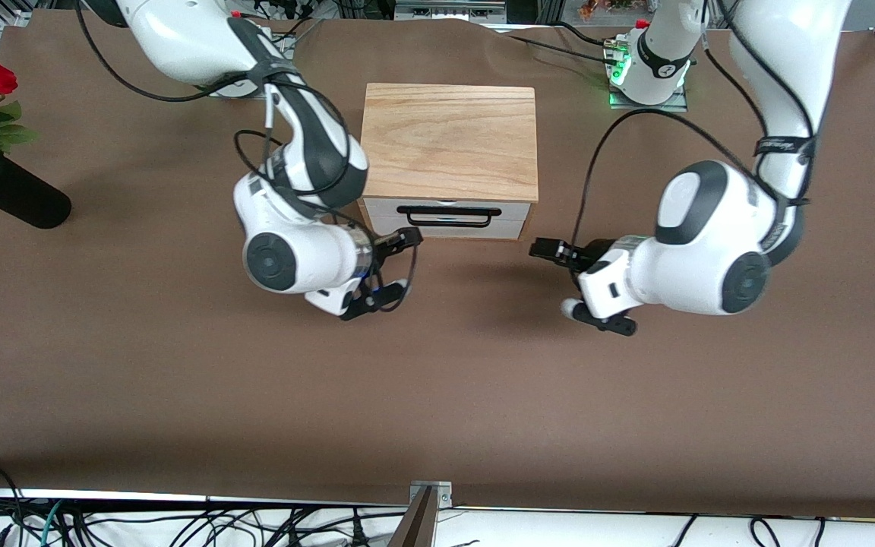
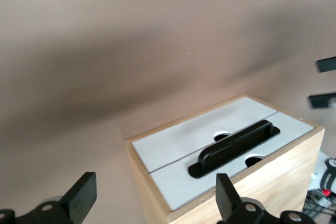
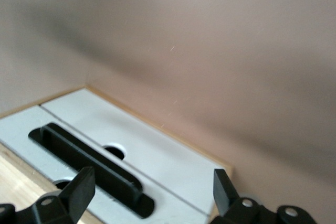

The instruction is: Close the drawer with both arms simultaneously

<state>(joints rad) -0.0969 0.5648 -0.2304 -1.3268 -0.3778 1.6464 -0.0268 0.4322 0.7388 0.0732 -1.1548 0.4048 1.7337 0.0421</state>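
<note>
The light-oak box (image 1: 450,140) stands on the brown table between the two arms. Its drawer (image 1: 510,213), a white front panel with a black bar handle (image 1: 449,216), sits flush with the box front above a plain white panel. My right gripper (image 1: 405,238) is open, just off the front corner toward the right arm's end. My left gripper (image 1: 548,249) is open, just off the other front corner. The left wrist view shows the drawer panel (image 2: 178,187) and handle (image 2: 236,148) past my open left gripper (image 2: 156,195). The right wrist view shows the handle (image 3: 89,156) past my open right gripper (image 3: 152,187).
A black vase with red roses (image 1: 12,199) lies tilted at the right arm's end of the table (image 1: 437,395). The right gripper's fingers (image 2: 325,64) show farther off in the left wrist view. Cables hang along the table's front edge.
</note>
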